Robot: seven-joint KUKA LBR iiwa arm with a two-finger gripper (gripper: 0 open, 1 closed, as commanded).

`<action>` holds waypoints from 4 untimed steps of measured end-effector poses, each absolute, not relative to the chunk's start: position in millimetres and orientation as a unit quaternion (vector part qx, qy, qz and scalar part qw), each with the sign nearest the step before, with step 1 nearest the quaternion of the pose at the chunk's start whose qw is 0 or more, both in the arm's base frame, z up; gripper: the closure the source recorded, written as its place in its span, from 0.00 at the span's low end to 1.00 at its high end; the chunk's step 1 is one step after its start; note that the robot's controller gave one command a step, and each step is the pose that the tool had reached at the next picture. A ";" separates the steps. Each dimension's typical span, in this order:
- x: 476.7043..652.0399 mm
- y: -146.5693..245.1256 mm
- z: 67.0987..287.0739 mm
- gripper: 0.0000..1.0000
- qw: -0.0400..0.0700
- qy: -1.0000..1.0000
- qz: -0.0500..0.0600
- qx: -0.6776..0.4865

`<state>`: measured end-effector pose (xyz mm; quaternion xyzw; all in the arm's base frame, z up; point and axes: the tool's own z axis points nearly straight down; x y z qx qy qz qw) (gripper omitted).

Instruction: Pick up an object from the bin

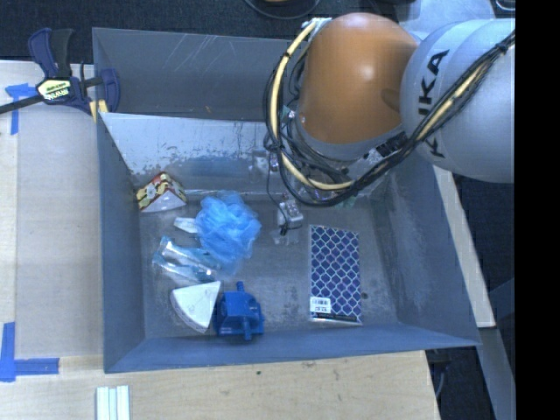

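My gripper (288,214) hangs below the orange wrist cover, low over the bin floor near the middle. It stands between a light blue mesh sponge (229,224) on its left and a flat pack with a blue and white lattice pattern (335,272) to its lower right. It touches neither, and I see nothing held in it.
A small patterned triangular packet (159,191) lies at the back left. A clear plastic packet (184,261), a white wedge (197,304) and a dark blue plastic piece (238,315) lie along the front left. The arm and its cables cover the back right of the bin.
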<state>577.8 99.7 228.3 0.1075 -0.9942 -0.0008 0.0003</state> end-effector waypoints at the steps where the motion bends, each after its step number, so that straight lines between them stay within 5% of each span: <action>1: 588.3 85.6 167.6 0.00 -0.004 -0.988 0.000 0.153; 2: 617.8 117.0 158.0 0.00 -0.004 -0.971 -0.001 0.240; 3: 619.7 158.8 68.3 0.00 -0.005 -0.980 0.000 0.200; 4: 621.1 132.7 70.9 1.00 -0.005 -0.969 -0.001 0.246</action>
